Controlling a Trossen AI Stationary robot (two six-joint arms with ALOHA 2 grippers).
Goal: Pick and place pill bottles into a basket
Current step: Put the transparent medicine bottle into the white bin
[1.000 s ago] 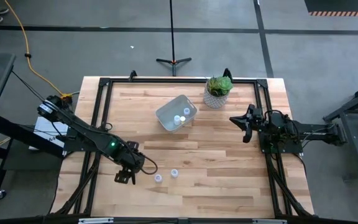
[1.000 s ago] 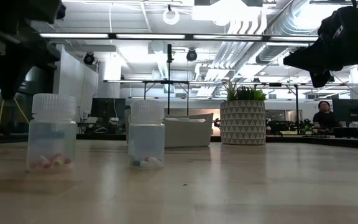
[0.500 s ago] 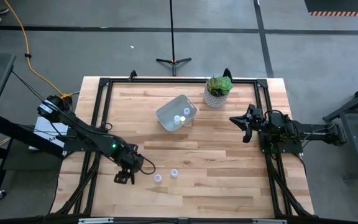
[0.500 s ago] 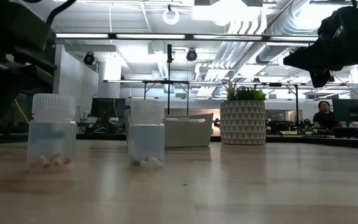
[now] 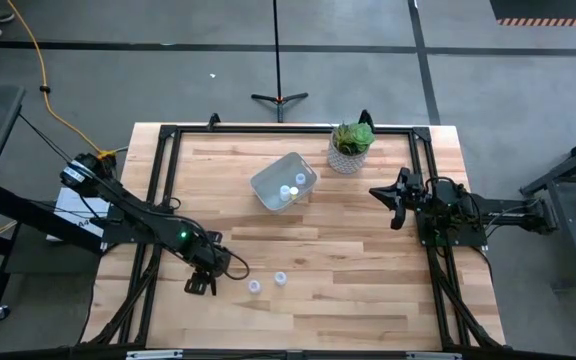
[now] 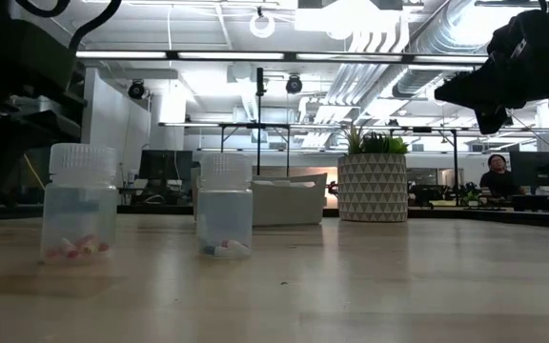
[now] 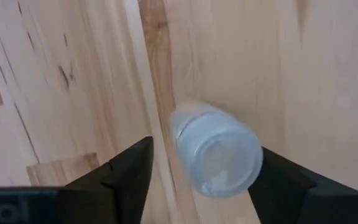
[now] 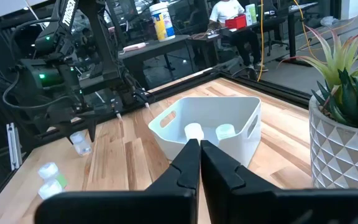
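Left gripper [image 7: 194, 171] straddling a pill bottle [image 7: 215, 149] near the table's front-left, fingers spread and not yet clamped.

Seen from above, the left gripper [image 5: 202, 283] sits at about 7 o'clock from the basket [image 5: 284, 181], with two more bottles [image 5: 255, 287] [image 5: 280, 278] just beside it toward 3 o'clock. In the left wrist view the bottle stands between the fingers, touching or nearly touching one and well clear of the other. I judge the good move is to centre the fingers on the bottle, come low enough to catch the body under the cap, then squeeze gently so it neither tips nor skids. Three bottles [image 8: 193, 131] [image 8: 225, 131] already lie in the basket. The right gripper [image 5: 386, 196], fingers pressed together on nothing, waits at 3 o'clock of the basket.
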